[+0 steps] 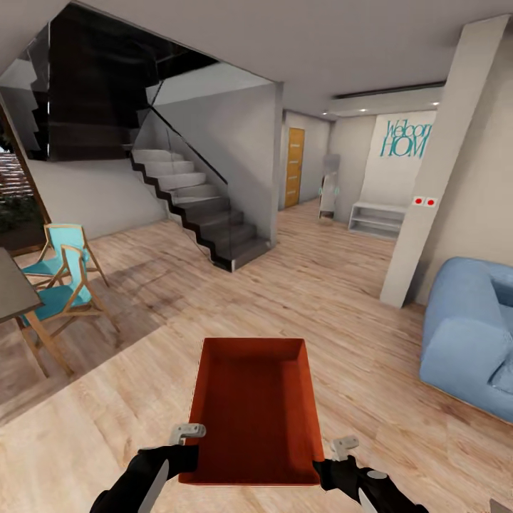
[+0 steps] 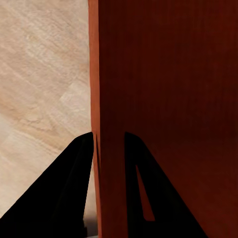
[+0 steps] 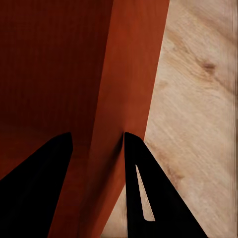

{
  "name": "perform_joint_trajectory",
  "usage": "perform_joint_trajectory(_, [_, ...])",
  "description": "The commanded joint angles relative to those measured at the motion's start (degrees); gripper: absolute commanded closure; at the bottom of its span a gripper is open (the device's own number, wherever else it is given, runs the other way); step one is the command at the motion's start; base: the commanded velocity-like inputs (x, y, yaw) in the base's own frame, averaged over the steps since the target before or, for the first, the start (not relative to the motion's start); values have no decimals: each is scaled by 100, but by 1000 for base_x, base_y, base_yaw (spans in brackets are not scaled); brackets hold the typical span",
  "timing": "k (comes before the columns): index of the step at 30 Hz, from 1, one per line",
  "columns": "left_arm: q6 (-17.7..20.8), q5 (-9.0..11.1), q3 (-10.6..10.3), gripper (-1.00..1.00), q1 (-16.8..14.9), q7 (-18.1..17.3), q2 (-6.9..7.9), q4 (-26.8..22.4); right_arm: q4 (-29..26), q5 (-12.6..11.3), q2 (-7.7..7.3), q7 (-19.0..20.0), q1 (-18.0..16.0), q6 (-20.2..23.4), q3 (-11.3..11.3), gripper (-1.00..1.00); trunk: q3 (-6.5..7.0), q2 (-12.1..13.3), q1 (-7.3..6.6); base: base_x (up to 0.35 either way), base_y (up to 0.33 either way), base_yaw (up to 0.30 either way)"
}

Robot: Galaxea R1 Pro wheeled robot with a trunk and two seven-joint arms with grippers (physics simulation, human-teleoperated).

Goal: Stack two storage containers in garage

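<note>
1. One orange-red storage container [image 1: 253, 410] is carried in front of the robot, above the light wood plank floor [image 1: 335, 313] of the living room, its open top facing up and its inside bare.
2. The left end effector [image 1: 187, 443] grips the container's left wall near the corner closest to the robot. In the left wrist view one dark finger [image 2: 64, 193] lies outside the thin wall and the other lies inside it, with the wall [image 2: 106, 148] clamped between them.
3. The right end effector [image 1: 335, 459] grips the right wall in the same way. In the right wrist view the orange-red wall [image 3: 124, 99] runs between the two black fingers [image 3: 148, 198], one inside the bin and one outside over the plank floor.
4. Both end effectors are thus clenched on the same container, one on each long side.
5. A blue sofa [image 1: 470, 335] stands to the right of the robot, well apart from the container.
6. On the left are two wooden chairs with turquoise seats [image 1: 64, 278], just beside the corner of a dark tabletop [image 1: 13, 288].
7. Ahead, a grey staircase [image 1: 199, 206] with a glass side rises toward the left.
8. Beyond it a hallway shows an orange-brown door [image 1: 293, 167], a low white shelf [image 1: 376, 219] and a wall with teal lettering [image 1: 406, 139].
9. A slanted white pillar [image 1: 434, 178] bearing two small red marks stands between the hallway and the sofa.
</note>
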Motion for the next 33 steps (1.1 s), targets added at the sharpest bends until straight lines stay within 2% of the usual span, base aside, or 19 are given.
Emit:
perform_joint_trajectory(1, [30,258,285,100,-5,308,-3,-19,-20,-108,7,181,1,40,28,100,-13,-13,7,326,0,-275])
perform_joint_trajectory(10, [30,258,303,100,-2,308,-3,-19,-20,-108,12,182,1,40,28,100,-13,-13,7,326,0,-179])
perform_joint_trajectory(33, [30,250,304,100,-5,314,-3,-19,-20,-110,8,182,1,31,20,100,-13,-13,7,326,0,-3])
